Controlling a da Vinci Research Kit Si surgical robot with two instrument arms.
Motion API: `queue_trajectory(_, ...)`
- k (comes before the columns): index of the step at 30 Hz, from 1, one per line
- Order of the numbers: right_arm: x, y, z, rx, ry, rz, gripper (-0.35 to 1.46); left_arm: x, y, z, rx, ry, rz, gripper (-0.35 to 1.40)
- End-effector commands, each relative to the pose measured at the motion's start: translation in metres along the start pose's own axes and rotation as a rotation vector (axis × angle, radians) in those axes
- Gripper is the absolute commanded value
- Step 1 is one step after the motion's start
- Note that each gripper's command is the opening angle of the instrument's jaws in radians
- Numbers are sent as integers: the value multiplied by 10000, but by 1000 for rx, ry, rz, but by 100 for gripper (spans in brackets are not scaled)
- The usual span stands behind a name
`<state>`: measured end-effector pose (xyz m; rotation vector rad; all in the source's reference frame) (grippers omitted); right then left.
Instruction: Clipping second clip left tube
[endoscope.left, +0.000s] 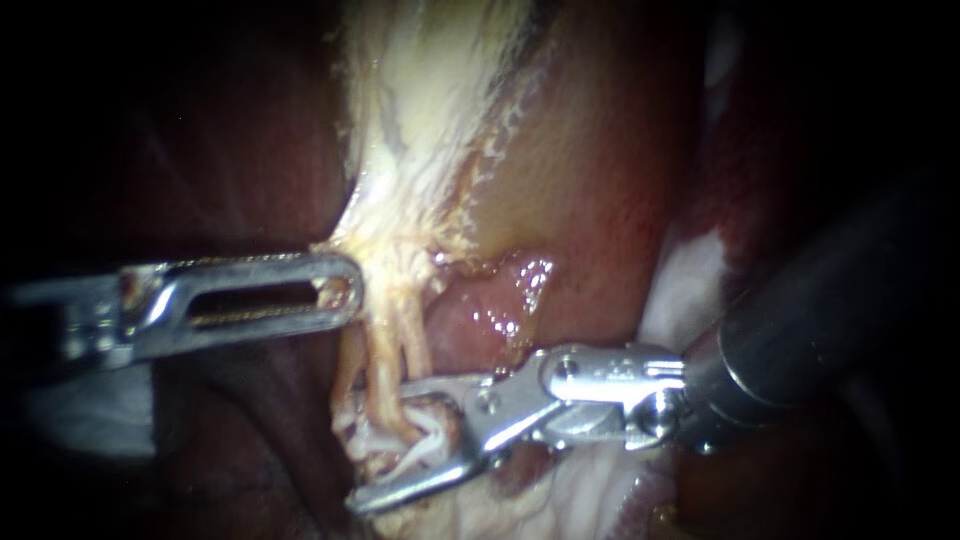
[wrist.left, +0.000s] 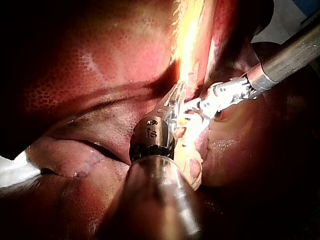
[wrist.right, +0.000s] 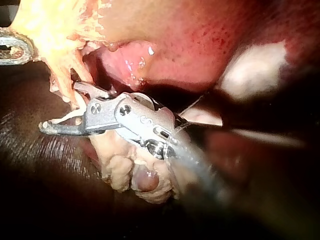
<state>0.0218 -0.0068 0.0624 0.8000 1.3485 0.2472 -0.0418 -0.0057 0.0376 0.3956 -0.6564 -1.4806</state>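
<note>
Where the endoscope looks down on the field, the left instrument (endoscope.left: 345, 290) reaches in level. Its slotted jaws lie one on the other, with the edge of the pale tissue (endoscope.left: 420, 120) pinched at their tip. From that tissue a small bundle of thin, cream-coloured tubes (endoscope.left: 385, 350) runs down towards the right instrument (endoscope.left: 380, 445). The right instrument's jaws stand spread, one on each side of the bundle. The upper jaw rests against the strands and the longer lower jaw lies beneath them among frayed white tissue. The strands sit too close together for me to say which of them is the left tube.

From the camera on the left arm, the left instrument (wrist.left: 175, 100) shows large and close, its jaws pressed together on the bright pale tissue (wrist.left: 187, 50) just ahead of it. The right instrument (wrist.left: 192, 110) comes across to meet it, and the two tips are almost touching. The tubes between them are washed out by glare. Mottled red liver (wrist.left: 100, 65) lies beside the left instrument, on the side away from the right one.

From the camera on the right arm, the right instrument (wrist.right: 60, 106) has a clear gap between its jaws. The tubes (wrist.right: 74, 100) pass through that gap, out towards the jaw tips. The pale tissue (wrist.right: 50, 25) lies ahead of the jaws, with the left instrument (wrist.right: 12, 47) at its far edge. A knob of lumpy tissue (wrist.right: 135, 175) bulges out from under the right instrument's wrist.
</note>
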Motion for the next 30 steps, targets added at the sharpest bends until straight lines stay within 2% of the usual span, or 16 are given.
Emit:
queue_trajectory(1, 0, 0, 0, -2, -1, 1, 49, 0, 0, 0, 0, 0, 0, -35)
queue_trajectory(3, -1, 1, 0, -2, 0, 7, 40, 0, 0, 0, 0, 0, 0, -35)
queue_trajectory(4, -1, 1, -1, -5, 0, 7, 29, 0, 0, 0, 0, 0, 0, -35)
queue_trajectory(5, -1, 1, -2, -16, 0, 7, 14, 0, 0, 0, 0, 0, 0, -35)
queue_trajectory(7, -2, 3, -6, -29, 0, 14, -34, 0, 0, 0, 0, 0, 0, -35)
queue_trajectory(9, -3, 5, -9, -69, 3, 20, -35, 0, 0, 0, 0, 0, 0, -35)
queue_trajectory(11, -6, 8, -12, -83, -15, 22, -35, 0, 0, 1, 0, 0, 0, -35)
queue_trajectory(15, -11, 12, -12, -87, -36, 22, -35, 0, 1, 0, 0, 0, 0, -35)
queue_trajectory(30, -12, 11, -13, -86, -36, 22, -35, 0, 1, 0, 1, 0, 0, -35)
